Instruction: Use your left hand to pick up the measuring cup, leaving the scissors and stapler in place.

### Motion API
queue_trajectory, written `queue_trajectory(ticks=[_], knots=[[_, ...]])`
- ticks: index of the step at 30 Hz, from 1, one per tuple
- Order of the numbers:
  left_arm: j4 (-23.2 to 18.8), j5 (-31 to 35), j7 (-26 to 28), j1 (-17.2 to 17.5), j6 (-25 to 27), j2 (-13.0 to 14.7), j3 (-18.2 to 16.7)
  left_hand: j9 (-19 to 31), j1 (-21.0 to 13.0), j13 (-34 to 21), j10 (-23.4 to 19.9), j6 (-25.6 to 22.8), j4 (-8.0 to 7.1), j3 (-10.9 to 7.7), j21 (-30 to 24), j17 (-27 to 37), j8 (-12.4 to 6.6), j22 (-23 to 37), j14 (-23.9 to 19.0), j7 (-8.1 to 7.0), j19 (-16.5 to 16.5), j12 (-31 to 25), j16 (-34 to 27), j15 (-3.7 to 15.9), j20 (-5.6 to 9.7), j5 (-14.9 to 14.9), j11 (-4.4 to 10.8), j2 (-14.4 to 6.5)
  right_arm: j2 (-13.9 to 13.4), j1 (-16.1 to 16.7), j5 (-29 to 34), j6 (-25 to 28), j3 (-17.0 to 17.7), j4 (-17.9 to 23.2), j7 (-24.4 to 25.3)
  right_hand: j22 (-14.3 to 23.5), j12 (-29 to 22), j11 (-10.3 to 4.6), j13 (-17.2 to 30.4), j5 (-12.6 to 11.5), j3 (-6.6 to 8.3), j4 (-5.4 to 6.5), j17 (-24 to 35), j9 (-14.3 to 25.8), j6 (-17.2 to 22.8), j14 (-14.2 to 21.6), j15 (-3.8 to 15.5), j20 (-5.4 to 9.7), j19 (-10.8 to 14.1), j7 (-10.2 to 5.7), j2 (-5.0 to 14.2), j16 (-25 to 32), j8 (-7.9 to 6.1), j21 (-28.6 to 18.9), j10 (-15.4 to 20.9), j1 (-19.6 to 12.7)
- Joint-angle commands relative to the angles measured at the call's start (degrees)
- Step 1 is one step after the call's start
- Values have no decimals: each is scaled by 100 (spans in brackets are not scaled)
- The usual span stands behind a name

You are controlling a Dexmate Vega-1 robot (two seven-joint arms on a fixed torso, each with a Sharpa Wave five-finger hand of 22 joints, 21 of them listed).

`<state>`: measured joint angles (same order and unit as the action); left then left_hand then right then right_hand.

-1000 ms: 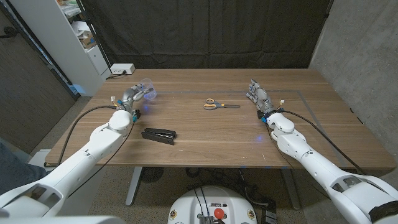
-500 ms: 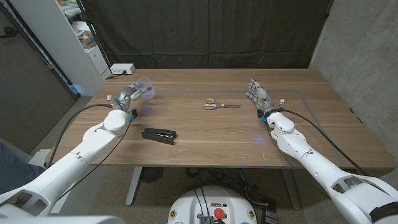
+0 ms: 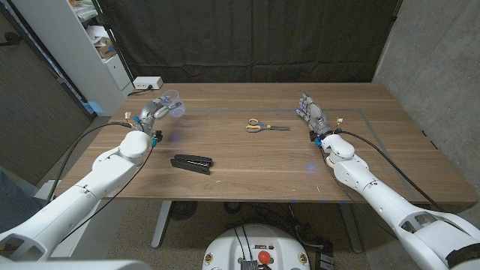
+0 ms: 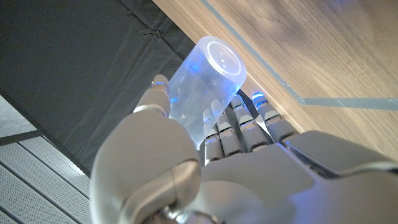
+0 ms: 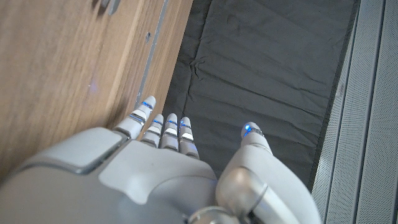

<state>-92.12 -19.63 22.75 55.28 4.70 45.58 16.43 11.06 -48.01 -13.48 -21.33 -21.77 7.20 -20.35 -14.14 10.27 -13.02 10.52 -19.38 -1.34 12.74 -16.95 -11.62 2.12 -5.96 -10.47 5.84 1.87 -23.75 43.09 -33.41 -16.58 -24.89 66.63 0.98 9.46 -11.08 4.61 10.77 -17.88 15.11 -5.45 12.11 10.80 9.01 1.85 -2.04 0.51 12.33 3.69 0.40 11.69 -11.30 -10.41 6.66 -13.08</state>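
My left hand holds the clear plastic measuring cup above the table's far left part, the cup tilted on its side. In the left wrist view the cup lies between thumb and fingers, its round base facing away from the palm. The scissors, with orange handles, lie in the table's middle toward the back. The black stapler lies nearer the front, right of my left forearm. My right hand stands at the right with fingers straight and apart, holding nothing.
The wooden table carries thin tape lines. A white power strip sits at the back left corner. A white shelf unit stands left of the table, and a black curtain hangs behind.
My left hand has lifted the measuring cup a little higher and farther toward the back. The scissors, stapler and right hand have stayed put.
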Motion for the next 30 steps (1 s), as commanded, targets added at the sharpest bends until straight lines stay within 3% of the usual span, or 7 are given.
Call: queue_trajectory(ticks=[1, 11, 30], knots=[[-387, 26, 62, 255, 88, 206, -245, 25, 68, -24, 41, 63, -10, 21, 39, 32, 40, 25, 45, 25, -27, 22, 28, -15, -2, -14, -28, 0, -1, -19, 22, 1, -4, 56, 28, 31, -46, -5, 23, -35, -24, 7, 15, 8, 57, 60, 9, -24, 40, -5, 31, 52, -19, -58, 42, -6], [-614, 14, 92, 437, 66, 300, -468, 25, 113, -32, 69, 80, -19, 36, 58, 35, 57, 24, 78, 12, -46, 46, 37, -37, -21, -26, -38, 11, 1, -49, 44, 5, -12, 118, 40, 31, -52, 3, 23, -39, -29, 6, 16, 8, 80, 76, 2, -29, 43, 5, 33, 56, -25, -58, 67, -4], [-973, 150, 79, 408, 340, 436, -608, 25, 128, -42, 78, 81, -11, 33, 79, 34, 68, 24, 91, 18, -66, 64, 38, -39, -38, -42, -42, 13, -57, 2, 1, 17, 49, 206, 64, 31, -53, 5, 23, -44, -35, 5, 18, 8, 98, 98, 1, -34, 36, 14, 41, 60, -26, -55, 88, -1]])
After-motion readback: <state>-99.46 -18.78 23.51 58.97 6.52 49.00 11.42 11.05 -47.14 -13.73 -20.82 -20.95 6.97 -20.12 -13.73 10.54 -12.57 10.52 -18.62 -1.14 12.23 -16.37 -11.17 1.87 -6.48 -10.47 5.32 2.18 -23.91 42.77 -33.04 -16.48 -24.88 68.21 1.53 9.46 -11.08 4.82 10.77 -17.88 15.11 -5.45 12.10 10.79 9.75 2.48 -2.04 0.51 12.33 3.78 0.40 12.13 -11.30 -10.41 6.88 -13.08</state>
